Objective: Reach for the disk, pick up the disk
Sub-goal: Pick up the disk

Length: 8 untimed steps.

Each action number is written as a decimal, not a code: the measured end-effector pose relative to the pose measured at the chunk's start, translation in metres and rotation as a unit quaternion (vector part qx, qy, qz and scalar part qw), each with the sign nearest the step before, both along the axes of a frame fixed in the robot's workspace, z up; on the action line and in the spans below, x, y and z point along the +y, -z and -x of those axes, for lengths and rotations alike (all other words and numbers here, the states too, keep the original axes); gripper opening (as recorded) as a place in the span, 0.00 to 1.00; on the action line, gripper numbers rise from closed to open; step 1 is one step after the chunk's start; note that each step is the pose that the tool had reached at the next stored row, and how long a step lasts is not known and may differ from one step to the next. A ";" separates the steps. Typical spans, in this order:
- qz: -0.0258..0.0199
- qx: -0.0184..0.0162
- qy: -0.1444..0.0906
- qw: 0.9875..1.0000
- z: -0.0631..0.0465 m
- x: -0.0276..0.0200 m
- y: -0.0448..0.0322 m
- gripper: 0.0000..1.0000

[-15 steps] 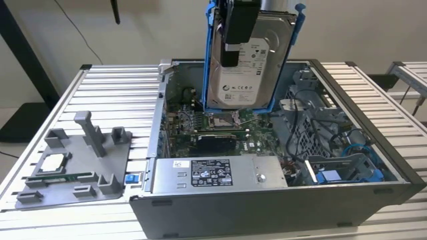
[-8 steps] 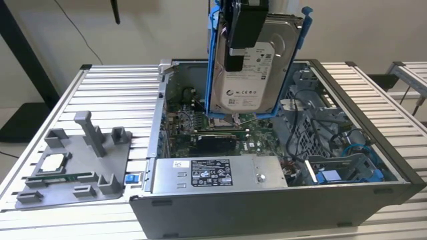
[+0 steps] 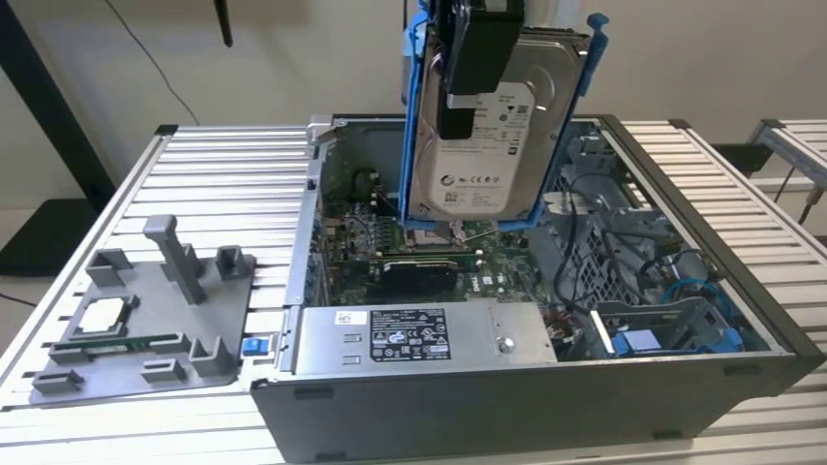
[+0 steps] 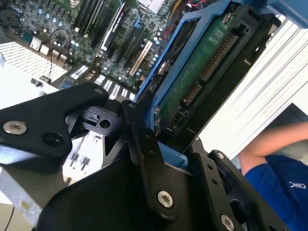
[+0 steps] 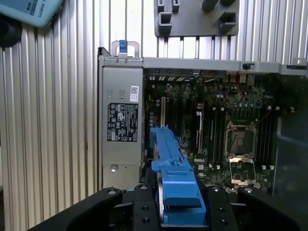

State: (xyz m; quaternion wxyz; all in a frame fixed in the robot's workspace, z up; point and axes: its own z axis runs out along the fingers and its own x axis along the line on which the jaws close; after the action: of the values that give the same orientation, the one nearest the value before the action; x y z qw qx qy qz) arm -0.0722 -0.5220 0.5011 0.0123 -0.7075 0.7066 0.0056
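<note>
The disk (image 3: 498, 155) hangs upright in the air above the open computer case (image 3: 517, 397). It is silver-grey with a white label on its face and blue rails down both sides. My gripper (image 3: 455, 114) is shut on its upper part, one black finger lying across the label. In the second wrist view the disk's green circuit-board underside (image 4: 204, 67) and its blue rail sit between the black finger links (image 4: 144, 144). In the first wrist view the disk (image 5: 175, 185) shows edge-on, blue, between the gripper's links (image 5: 175, 214), over the motherboard.
The case lies on its side on a slatted metal table (image 3: 220, 165), with motherboard (image 3: 413, 247), power supply (image 3: 407, 334) and blue cables (image 3: 685, 291) exposed. A grey fixture plate (image 3: 142, 325) holding a small square chip (image 3: 104, 312) lies at the exterior view's left. A person's blue sleeve (image 4: 274, 180) is nearby.
</note>
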 end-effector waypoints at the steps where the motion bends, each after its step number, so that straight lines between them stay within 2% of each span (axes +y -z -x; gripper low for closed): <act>1: 0.000 0.000 0.000 1.000 0.000 -0.0004 0.0000 0.00; 8: 0.000 0.000 0.000 1.000 -0.010 -0.0012 0.0006 0.00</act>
State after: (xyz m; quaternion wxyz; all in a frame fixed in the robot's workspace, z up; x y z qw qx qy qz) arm -0.0621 -0.5231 0.5005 0.0124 -0.7074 0.7067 0.0056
